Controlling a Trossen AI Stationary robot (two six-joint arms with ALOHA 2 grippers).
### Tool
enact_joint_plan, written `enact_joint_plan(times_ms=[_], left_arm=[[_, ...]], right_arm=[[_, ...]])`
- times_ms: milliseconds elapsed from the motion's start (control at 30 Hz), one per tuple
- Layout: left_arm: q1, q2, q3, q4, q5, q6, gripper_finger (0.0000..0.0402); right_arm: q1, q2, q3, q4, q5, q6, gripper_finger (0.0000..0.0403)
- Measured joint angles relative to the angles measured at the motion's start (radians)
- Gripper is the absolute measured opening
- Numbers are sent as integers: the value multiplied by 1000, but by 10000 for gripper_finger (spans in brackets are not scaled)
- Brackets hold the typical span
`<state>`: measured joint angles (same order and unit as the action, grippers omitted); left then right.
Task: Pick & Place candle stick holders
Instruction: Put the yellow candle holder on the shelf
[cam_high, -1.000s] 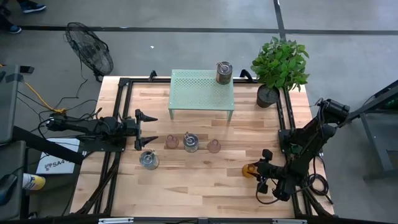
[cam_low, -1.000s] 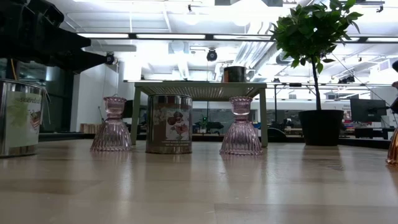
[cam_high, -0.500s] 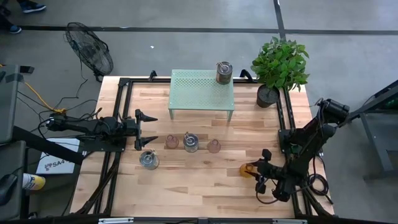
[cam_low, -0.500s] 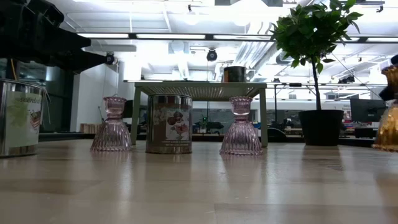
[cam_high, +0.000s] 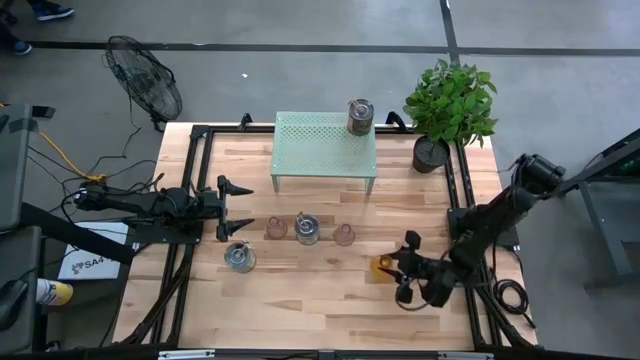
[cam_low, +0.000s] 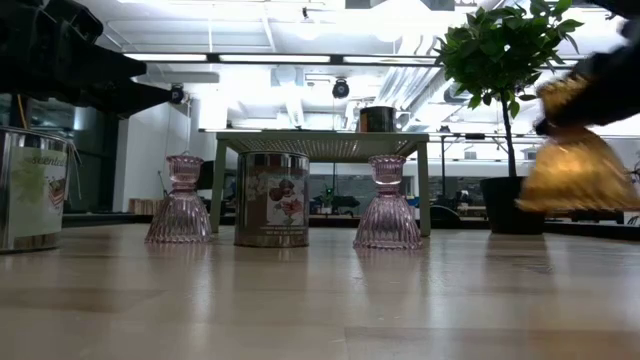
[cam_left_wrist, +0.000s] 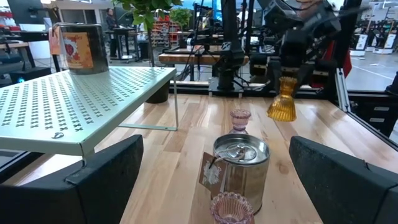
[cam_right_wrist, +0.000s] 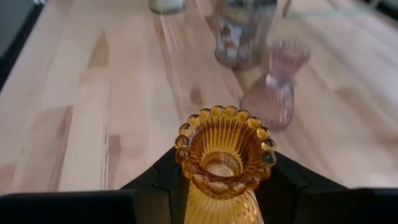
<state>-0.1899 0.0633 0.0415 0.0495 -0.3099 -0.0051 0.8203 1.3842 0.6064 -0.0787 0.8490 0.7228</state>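
My right gripper (cam_high: 398, 272) is shut on the amber-orange glass holder (cam_high: 384, 266) near the table's right side; the holder also shows in the low view (cam_low: 578, 160) and the right wrist view (cam_right_wrist: 224, 146). Two pale pink glass holders (cam_high: 276, 228) (cam_high: 344, 235) stand on their bases with a silvery metal holder (cam_high: 307, 230) between them. A second metal holder (cam_high: 239, 257) stands nearer the front. A third (cam_high: 359, 116) stands on the pale green stand (cam_high: 320, 150). My left gripper (cam_high: 240, 207) is open and empty at the left, beside the row. My right gripper pinches the amber holder between its two fingers (cam_right_wrist: 163, 177), one on each side of the neck just under the beaded rim (cam_right_wrist: 214, 198). The fingers come from the table's right side, slanting down. The holder is upright, rim up, lifted clear of the table (cam_low: 578, 205).
A dark plant pot with a leafy plant (cam_high: 432, 152) stands at the far right corner. The green stand takes up the far middle. Bare wood (cam_high: 310, 290) lies along the near side, in front of the row of holders.
My right gripper has gone up and toward the table's left edge with the amber holder. The holder stood on the table a second ago and is now lifted clear, still upright.
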Motion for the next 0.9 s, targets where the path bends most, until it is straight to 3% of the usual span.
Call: enact_joint_plan(times_ms=[400,633,900], left_arm=[[0,0,0,0,1,0,399],[0,0,0,0,1,0,399],[0,0,0,9,5,0,399]], right_arm=[[-214,-218,0,102,-235,-403,137],[-334,-270,0,101,-384,-516,137],[-463,-274,0,117,-466,-577,138]])
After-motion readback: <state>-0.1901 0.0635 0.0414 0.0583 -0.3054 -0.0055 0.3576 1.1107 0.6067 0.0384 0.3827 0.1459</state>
